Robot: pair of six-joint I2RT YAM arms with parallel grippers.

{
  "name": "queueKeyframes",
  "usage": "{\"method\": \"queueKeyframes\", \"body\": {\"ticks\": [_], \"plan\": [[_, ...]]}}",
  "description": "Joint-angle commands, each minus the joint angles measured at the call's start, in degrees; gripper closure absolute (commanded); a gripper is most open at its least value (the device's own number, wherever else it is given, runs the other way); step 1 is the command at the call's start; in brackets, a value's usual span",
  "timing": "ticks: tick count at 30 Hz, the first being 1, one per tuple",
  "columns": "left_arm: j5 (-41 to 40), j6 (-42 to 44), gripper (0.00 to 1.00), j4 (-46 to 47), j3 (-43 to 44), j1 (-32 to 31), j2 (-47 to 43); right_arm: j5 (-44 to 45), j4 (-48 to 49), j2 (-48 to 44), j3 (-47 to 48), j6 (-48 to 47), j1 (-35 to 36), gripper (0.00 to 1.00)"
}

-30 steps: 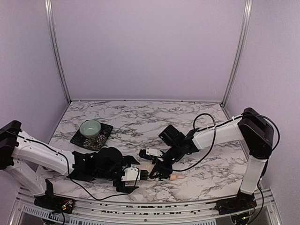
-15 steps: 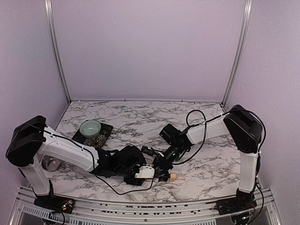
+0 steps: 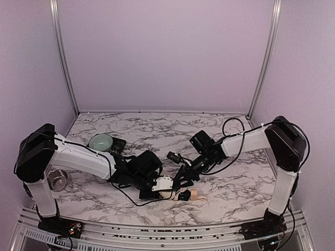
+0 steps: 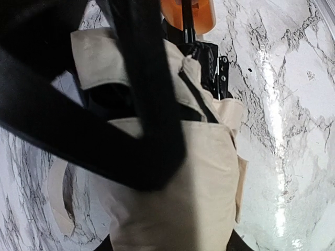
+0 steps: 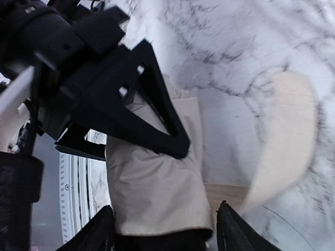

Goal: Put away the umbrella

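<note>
The umbrella (image 4: 183, 172) lies folded on the marble near the front edge, cream fabric outside with black folds. Its tan handle (image 3: 194, 195) points right, and the thin black shaft (image 4: 186, 26) runs up to it. My left gripper (image 4: 170, 246) comes from the left, and its fingers press the cream bundle from both sides. From the right, my right gripper (image 5: 167, 235) straddles the same bundle (image 5: 152, 183), with a gap showing beside one finger. From above, the left gripper (image 3: 159, 187) and right gripper (image 3: 183, 180) nearly touch. A loose cream flap (image 5: 282, 136) lies blurred on the table.
A pale green bowl (image 3: 101, 141) sits on a black square plate (image 3: 119, 148) at the left. A small metal cup (image 3: 57, 180) stands beside the left arm. The table's front rail (image 3: 157, 230) runs just in front of the umbrella. Black cables trail from both arms.
My left arm swung right onto the umbrella and its jaws narrowed around the fabric. My right gripper shifted up and right, and its jaws widened.
</note>
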Motion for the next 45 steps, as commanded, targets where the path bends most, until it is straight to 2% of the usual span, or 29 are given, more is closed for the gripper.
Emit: {"method": "queueKeyframes", "body": {"ticks": [1, 4, 8, 10, 12, 15, 19, 24, 31, 37, 40, 45], "plan": [[7.9, -1.6, 0.71, -15.8, 0.4, 0.1, 5.9, 8.8, 9.0, -11.8, -4.2, 2.8, -2.8, 0.33], [9.8, -2.5, 0.74, -18.4, 2.4, 1.0, 8.5, 13.6, 13.4, -19.6, -10.2, 2.5, -2.8, 0.32], [14.0, -3.4, 0.75, -21.4, 4.7, 2.8, 10.3, 22.9, 18.4, -33.1, -20.5, -0.8, -0.6, 0.37], [16.8, -3.5, 0.75, -22.8, 5.4, 3.7, 10.8, 29.5, 22.6, -40.4, -26.1, -3.8, 3.8, 0.38], [18.6, -3.6, 0.75, -24.8, 6.7, 4.5, 11.6, 35.4, 27.9, -46.7, -31.6, -9.4, 11.0, 0.39], [20.3, -3.8, 0.75, -28.0, 8.8, 4.9, 13.5, 43.6, 34.5, -51.5, -37.5, -17.0, 20.5, 0.38], [22.1, -3.8, 0.75, -30.4, 10.6, 5.0, 15.4, 51.1, 30.8, -47.9, -36.0, -21.5, 24.9, 0.33], [24.5, -3.4, 0.75, -32.3, 11.6, 5.8, 16.5, 57.6, 27.2, -35.8, -30.8, -25.1, 27.6, 0.23], [27.9, -2.7, 0.75, -34.7, 13.3, 6.7, 17.7, 61.8, 26.0, -25.3, -26.5, -30.4, 28.8, 0.21], [30.0, -1.0, 0.76, -36.2, 13.7, 7.2, 18.3, 66.3, 21.8, -20.1, -24.3, -31.1, 28.8, 0.29], [30.4, -0.4, 0.76, -36.8, 14.4, 7.4, 18.9, 65.8, 21.9, -18.7, -24.0, -30.9, 28.8, 0.33], [32.6, 1.5, 0.76, -37.7, 14.7, 7.5, 18.7, 66.4, 21.1, -15.9, -22.5, -30.5, 28.8, 0.55]]}}
